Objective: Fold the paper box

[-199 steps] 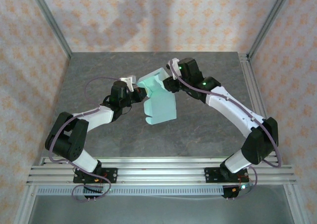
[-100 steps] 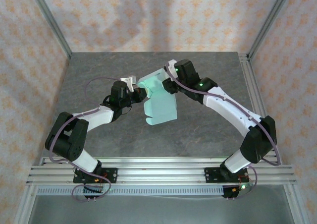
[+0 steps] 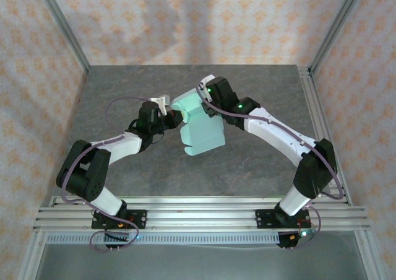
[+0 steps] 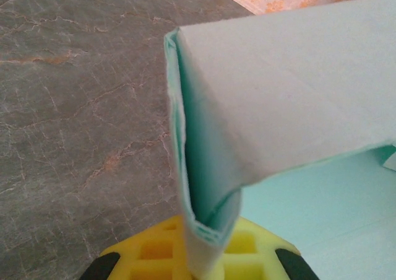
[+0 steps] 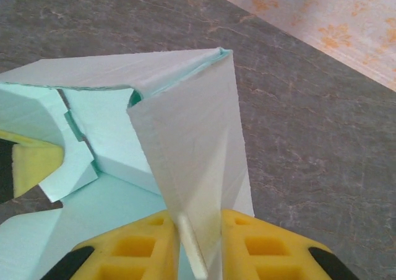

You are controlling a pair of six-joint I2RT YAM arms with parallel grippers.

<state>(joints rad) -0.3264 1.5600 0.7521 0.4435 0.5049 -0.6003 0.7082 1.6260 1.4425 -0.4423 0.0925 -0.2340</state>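
Paper box (image 3: 201,131) sits mid-counter, held up over the grey counter (image 3: 124,94) between both arms. It is half formed: one broad panel hangs toward the near edge, and flaps are raised at the far end. Cannot tell whether its low edge touches the surface.

Left gripper (image 4: 207,255): yellow pads closed down on a doubled fold of card, layers pinched flat between them. Right gripper (image 5: 192,249): part open around a thin upright panel edge, not clamped on the card.

Risks, as judged:
- The card is thin and both grippers sit close to its edges. If the arms draw apart or twist against each other, the sheet could tear at a notch or crease off its score lines.
- A light pinch could let a panel slide out and spring flat.
- The grippers are near one another, so closing the fold further could bring them into contact.
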